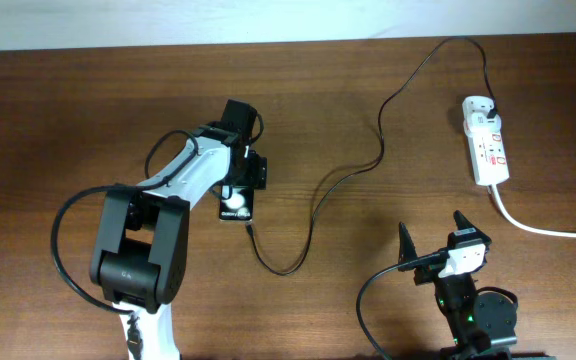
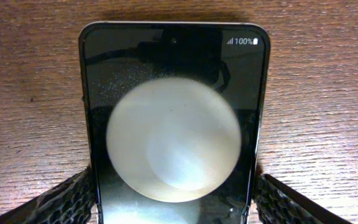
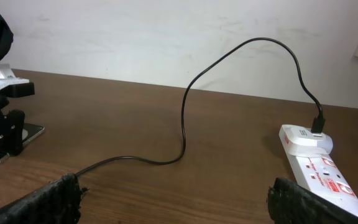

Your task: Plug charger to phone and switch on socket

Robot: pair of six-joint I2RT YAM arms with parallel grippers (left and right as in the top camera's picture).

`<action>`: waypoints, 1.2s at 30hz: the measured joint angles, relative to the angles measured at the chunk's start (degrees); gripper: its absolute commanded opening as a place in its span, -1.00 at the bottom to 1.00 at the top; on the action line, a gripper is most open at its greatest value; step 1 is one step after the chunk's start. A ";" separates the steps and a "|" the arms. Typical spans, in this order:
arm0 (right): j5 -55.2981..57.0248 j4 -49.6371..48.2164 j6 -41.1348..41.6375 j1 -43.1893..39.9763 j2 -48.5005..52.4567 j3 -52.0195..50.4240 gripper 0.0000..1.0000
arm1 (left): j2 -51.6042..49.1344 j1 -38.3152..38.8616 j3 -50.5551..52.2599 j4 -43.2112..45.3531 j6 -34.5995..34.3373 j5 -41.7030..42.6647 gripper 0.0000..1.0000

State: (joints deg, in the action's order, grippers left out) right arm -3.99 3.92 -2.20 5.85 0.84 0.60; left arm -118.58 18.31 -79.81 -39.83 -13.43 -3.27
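Black, mesh-textured fingers [image 3: 48, 200] of the right gripper [image 1: 430, 228] are being kept wide apart at the near edge of the brown wooden table [image 1: 68, 120], with nothing being held between them. Farther in, the small black rectangular smartphone [image 2: 174, 130] is being clamped by its long sides in the left gripper [image 2: 176, 204] while lying flat on the table. A large pale round glare is being reflected in its glossy screen, and "100%" is being displayed at one short end. The long thin black charger cable [image 3: 184, 118] is being left loose, its connector tip [image 1: 252, 230] lying just beside the smartphone. Farthest off, the white elongated power strip [image 1: 488, 150], marked in red, is being occupied by the cable's plug. Counted: one smartphone, one cable, one strip, two grippers.
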 measured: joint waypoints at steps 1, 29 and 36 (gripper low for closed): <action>0.00 0.00 0.00 0.00 0.00 0.00 0.97 | 0.00 0.00 0.00 0.00 0.22 0.04 0.67; 0.00 0.00 -0.02 0.00 0.00 0.00 0.97 | 0.04 0.11 -0.35 -1.73 0.85 0.48 0.68; 0.00 0.00 0.02 0.00 0.00 0.00 0.97 | -0.04 0.00 -0.94 -3.23 1.05 0.76 0.31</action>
State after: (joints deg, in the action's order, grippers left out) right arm -3.99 3.92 -2.17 5.85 0.84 0.60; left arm -118.63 18.31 -80.75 -43.07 -12.38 -2.50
